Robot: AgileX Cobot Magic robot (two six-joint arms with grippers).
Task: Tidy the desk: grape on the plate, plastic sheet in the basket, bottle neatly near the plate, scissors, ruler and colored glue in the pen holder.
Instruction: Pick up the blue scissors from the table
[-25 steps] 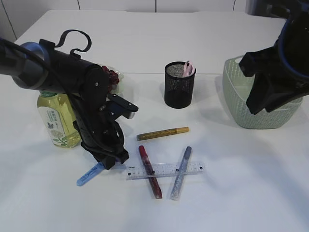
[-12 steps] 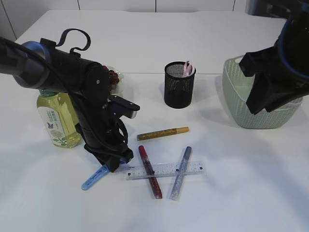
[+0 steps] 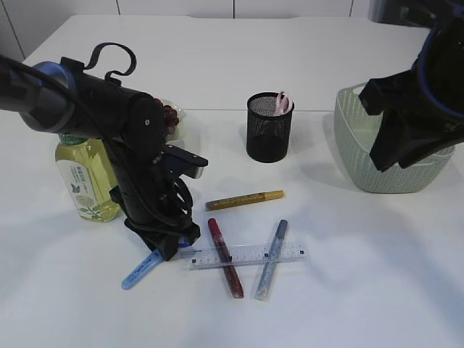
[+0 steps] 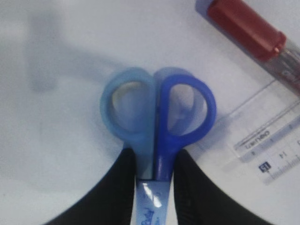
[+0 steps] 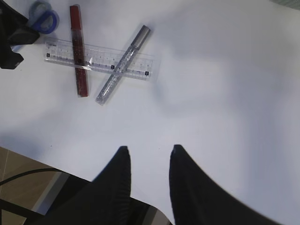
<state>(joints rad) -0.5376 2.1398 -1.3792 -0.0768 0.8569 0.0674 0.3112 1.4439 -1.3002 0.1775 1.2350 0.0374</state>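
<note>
My left jaws are clamped on the blue scissors (image 4: 157,122), low over the table (image 3: 348,304), just beside the clear ruler (image 3: 248,255). Three glue pens lie there: red (image 3: 225,257) and silver (image 3: 271,259) across the ruler, gold (image 3: 244,200) behind. The mesh pen holder (image 3: 270,127) holds something pink. My right jaws stand apart, holding nothing.

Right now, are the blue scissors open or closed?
Closed: in the left wrist view the scissors have both finger loops touching side by side.
</note>
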